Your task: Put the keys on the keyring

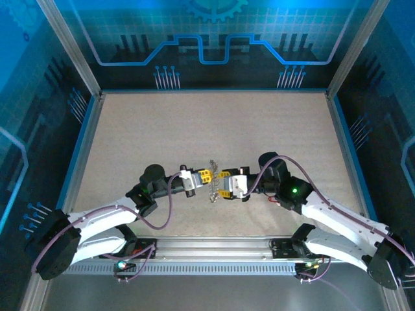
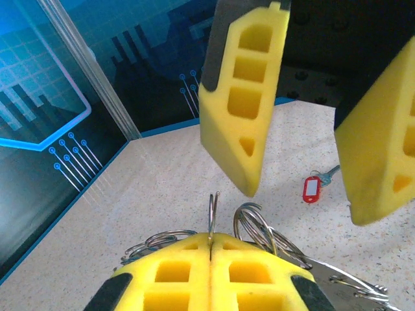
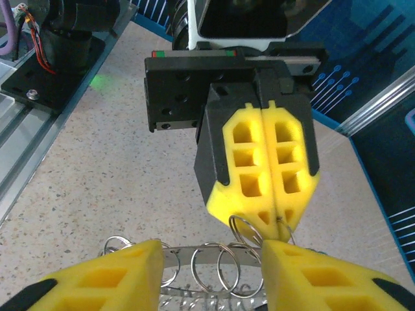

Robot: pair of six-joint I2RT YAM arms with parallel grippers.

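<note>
Pinching the keyring [image 2: 212,214] edge-on in the left gripper [image 2: 211,238], with the yellow pads [image 2: 175,272] pressed flat together and only the thin ring poking up past the tips. Fanning out silvery loops [image 2: 254,223] on both sides of the keyring, right at that grip. Holding the right gripper [image 2: 301,204] wide apart just beyond the keyring, gripping nothing.

Lying flat on the speckled table [image 2: 162,188] farther past the keyring: the red-headed key [image 2: 312,189], well apart from it and free of both grippers.

Viewing from above, reaching tip to tip at the keyring [image 1: 212,184], with the left gripper [image 1: 208,178] at its left and the right gripper [image 1: 219,183] at its right.

Looking from the right wrist, gaping the right gripper [image 3: 211,253] around the keyring [image 3: 194,249], opposite the clamped left gripper [image 3: 271,223]. Not showing clearly whether those spread fingers are touching the loops.
</note>
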